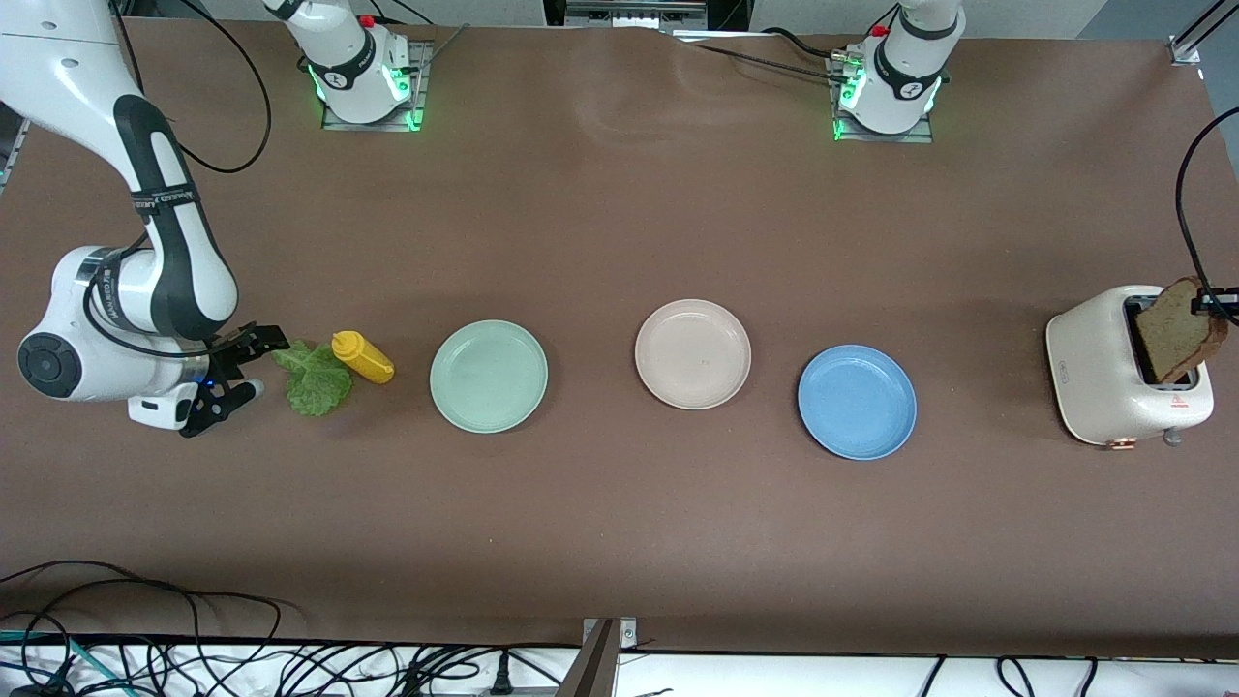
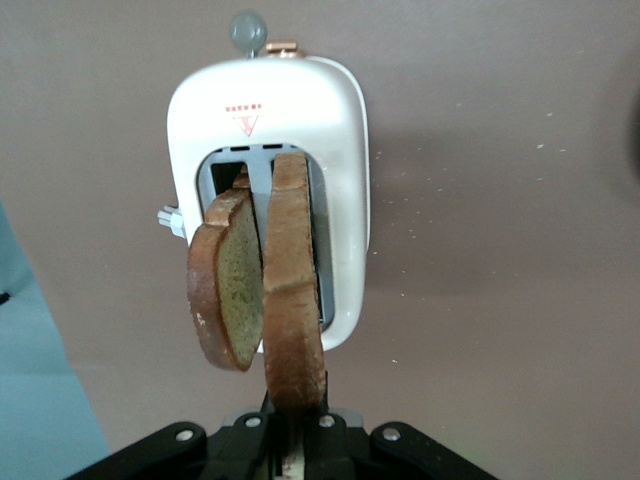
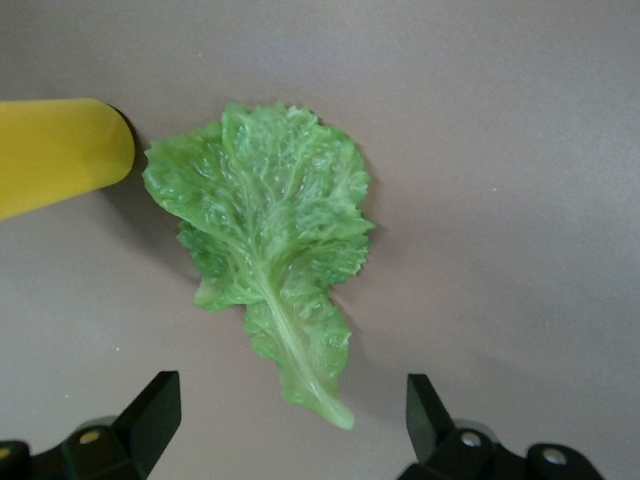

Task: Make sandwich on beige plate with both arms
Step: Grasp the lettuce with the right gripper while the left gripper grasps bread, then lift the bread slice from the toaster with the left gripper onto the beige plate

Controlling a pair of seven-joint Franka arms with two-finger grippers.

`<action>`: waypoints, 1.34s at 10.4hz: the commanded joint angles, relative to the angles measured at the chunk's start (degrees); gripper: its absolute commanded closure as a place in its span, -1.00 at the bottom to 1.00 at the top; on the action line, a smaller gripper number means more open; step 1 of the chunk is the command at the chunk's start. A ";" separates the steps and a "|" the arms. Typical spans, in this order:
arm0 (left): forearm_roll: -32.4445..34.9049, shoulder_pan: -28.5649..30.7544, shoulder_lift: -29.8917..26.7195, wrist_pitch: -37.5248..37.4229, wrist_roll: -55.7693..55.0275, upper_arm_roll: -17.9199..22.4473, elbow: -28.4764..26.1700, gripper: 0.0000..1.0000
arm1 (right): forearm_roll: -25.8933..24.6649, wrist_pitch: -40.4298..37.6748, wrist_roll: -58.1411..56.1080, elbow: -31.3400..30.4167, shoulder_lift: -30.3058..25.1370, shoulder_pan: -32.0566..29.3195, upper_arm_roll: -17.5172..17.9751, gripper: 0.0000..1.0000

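Lettuce, a ruffled green leaf (image 3: 270,250), lies lengthwise between the wide-open right gripper (image 3: 290,420); left gripper (image 2: 290,440) clamps brown toast slice (image 2: 293,300) above white toaster (image 2: 345,150).

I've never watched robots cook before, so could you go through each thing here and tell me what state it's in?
Left gripper: jaws shut on a bread slice, over the toaster.
Bread slice: gripped, partly out of its slot.
Second bread slice: leaning in the toaster.
Toaster: upright.
Right gripper: jaws open, at the lettuce.
Lettuce: flat on the table.
Yellow bottle: lying down.
Beige plate: empty.
Green plate: empty.
Blue plate: empty.
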 commanded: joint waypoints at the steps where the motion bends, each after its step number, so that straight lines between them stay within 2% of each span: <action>1: 1.99 -0.40 -0.12 -3.94 0.16 -4.19 4.18 1.00 | -1.16 0.51 -1.57 0.27 1.37 -0.09 0.33 -1.00; 2: 1.99 -0.40 -0.12 -5.08 0.16 -6.73 5.68 1.00 | -1.07 0.60 -1.57 0.36 2.07 0.00 0.33 -1.00; 5: 1.03 -1.79 0.40 -8.33 -0.28 -15.43 5.79 1.00 | -1.07 0.69 -1.57 0.36 4.01 0.08 0.42 -1.00; 8: -3.27 -11.18 2.68 -10.10 -1.50 -16.16 5.43 1.00 | -1.07 1.48 -2.01 0.45 5.15 -0.27 0.42 -1.00; 10: -11.41 -16.46 7.50 -9.93 -7.19 -16.16 5.61 1.00 | -0.90 1.57 -2.01 0.45 5.77 -0.53 0.42 -1.00; 11: -16.51 -19.62 10.75 -9.15 -9.57 -16.16 6.31 1.00 | -0.90 1.57 -2.19 0.45 5.86 -1.05 0.42 -0.79; 12: -19.43 -22.34 12.43 -5.74 -12.90 -16.16 6.49 1.00 | -0.63 1.57 -3.06 0.36 5.86 -1.23 0.42 -0.09; 13: -21.02 -24.55 13.49 -3.45 -15.37 -16.16 6.49 1.00 | -0.63 1.39 -3.15 0.45 5.77 -1.32 0.42 0.42; 14: -23.39 -26.13 14.11 -2.12 -15.66 -16.16 6.49 1.00 | -0.63 1.22 -4.37 0.45 5.77 -1.41 0.42 0.84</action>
